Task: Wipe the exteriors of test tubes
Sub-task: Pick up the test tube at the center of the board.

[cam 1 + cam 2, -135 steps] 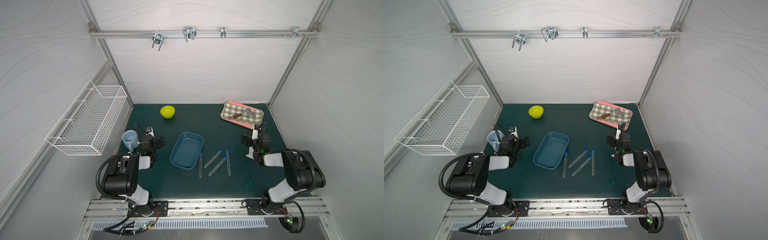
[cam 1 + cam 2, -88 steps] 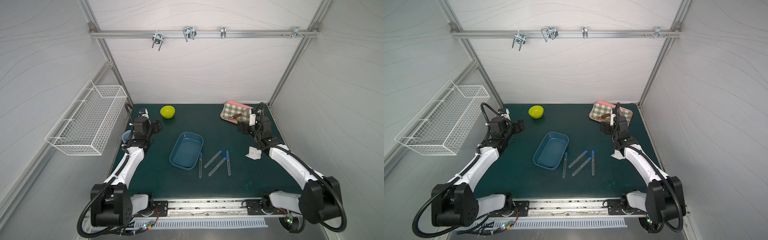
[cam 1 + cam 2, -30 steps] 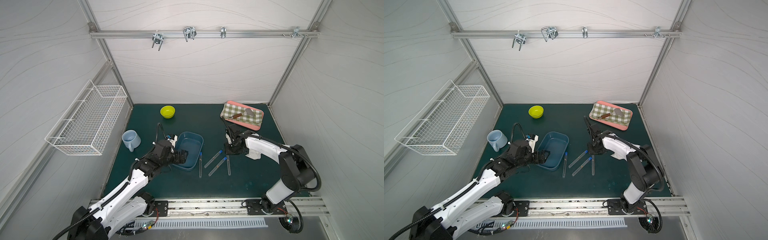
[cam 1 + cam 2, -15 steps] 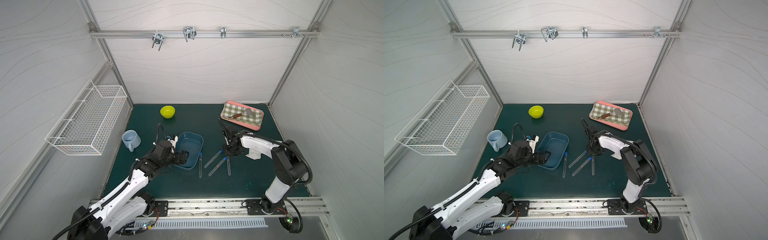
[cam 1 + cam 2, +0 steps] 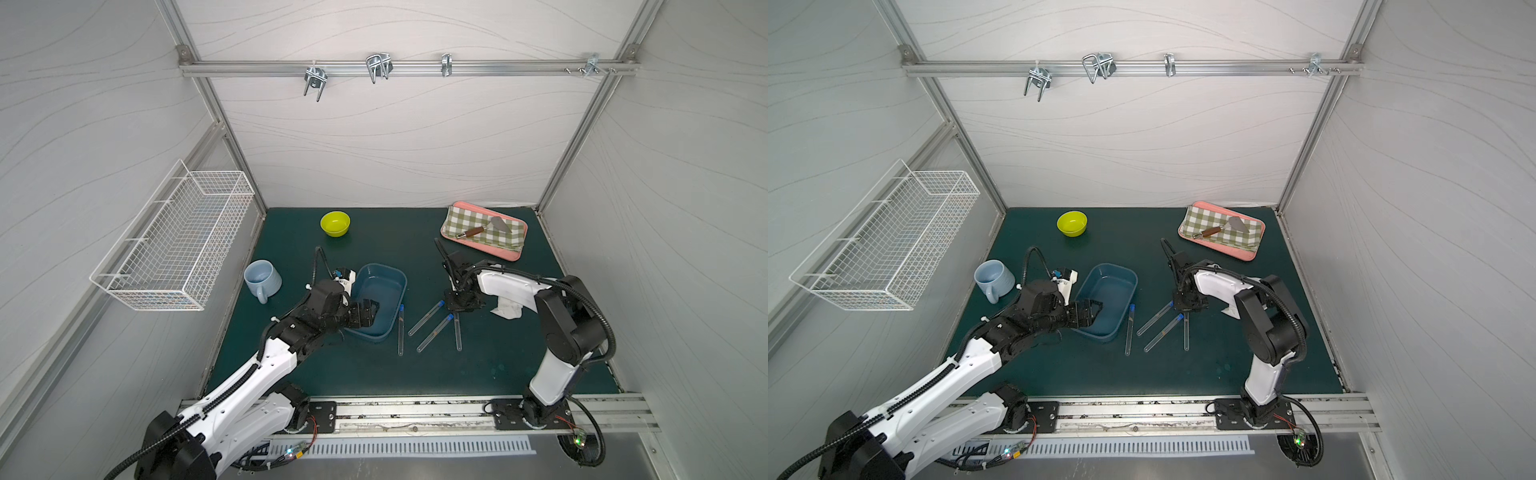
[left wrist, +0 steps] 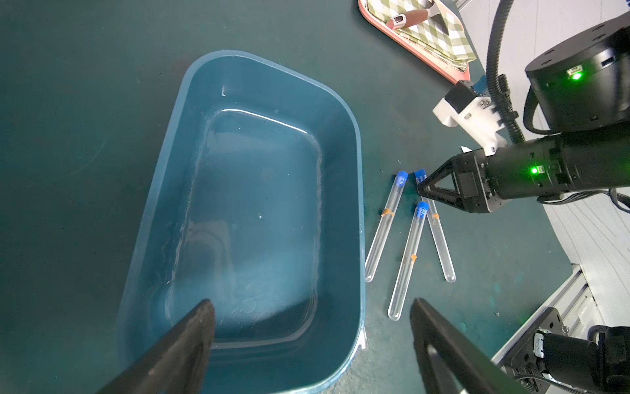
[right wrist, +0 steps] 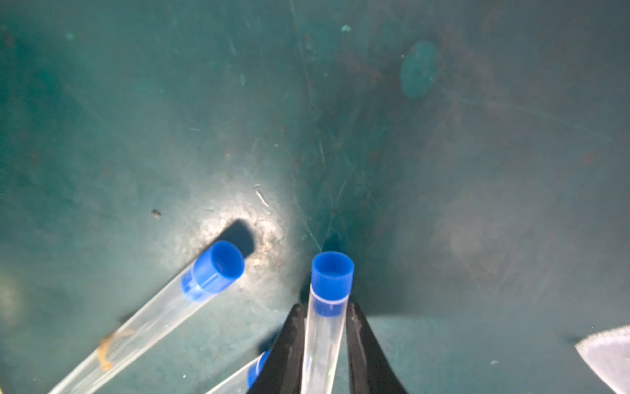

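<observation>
Four clear test tubes with blue caps lie on the green mat in both top views: one (image 5: 400,328) beside the tub, two slanted (image 5: 426,318) (image 5: 435,332), and the rightmost (image 5: 457,332). My right gripper (image 5: 457,309) (image 7: 325,324) is shut on that rightmost tube (image 7: 322,341) just below its cap, and the tube still rests on the mat. The left wrist view shows orange marks on the tubes (image 6: 407,259). My left gripper (image 5: 371,309) (image 6: 312,317) hangs open over the tub's near end with nothing between its fingers.
The blue tub (image 5: 395,276) is empty. A crumpled white wipe (image 5: 508,309) lies by the right arm. At the back stand a pink tray (image 5: 482,251) with checked cloth and scraper, and a yellow-green bowl (image 5: 335,223). A pale blue mug (image 5: 262,278) stands left, below a wire basket (image 5: 178,245).
The right gripper has settled on the rightmost tube's cap end and closed its jaws on it. The left arm has stayed over the tub, still open.
</observation>
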Controlling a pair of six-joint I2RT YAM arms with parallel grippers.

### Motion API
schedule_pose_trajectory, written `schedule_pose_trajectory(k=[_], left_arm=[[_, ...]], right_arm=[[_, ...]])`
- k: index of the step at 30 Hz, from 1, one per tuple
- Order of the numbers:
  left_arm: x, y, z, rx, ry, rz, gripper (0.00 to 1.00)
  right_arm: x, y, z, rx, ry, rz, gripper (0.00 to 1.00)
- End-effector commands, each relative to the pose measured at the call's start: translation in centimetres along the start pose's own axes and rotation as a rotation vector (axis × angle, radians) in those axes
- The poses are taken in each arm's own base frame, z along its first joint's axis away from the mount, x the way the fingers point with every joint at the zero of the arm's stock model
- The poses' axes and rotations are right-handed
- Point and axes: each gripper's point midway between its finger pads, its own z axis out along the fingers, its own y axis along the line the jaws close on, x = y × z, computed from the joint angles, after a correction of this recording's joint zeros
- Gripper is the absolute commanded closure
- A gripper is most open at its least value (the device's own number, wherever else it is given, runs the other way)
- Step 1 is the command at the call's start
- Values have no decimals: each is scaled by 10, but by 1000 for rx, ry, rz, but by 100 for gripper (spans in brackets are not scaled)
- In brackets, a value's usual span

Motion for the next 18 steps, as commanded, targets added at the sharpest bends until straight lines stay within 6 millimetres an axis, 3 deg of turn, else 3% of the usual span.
schedule_pose_trajectory(k=[1,9,14,18], left_arm=[[-18,-14,-4,36,-40,0,9],[-17,-15,-1,40,-23,2,9],[-17,-20,-3,62,-20,9,9],[-17,-35,-7,132,2,39,11]], right_arm=[[3,-2,6,24,19,7,78],[3,-2,4,22,15,10,86],[-5,4,-24,-30,-42,16,88],[-16,16,-63,-182,-111,63,89]])
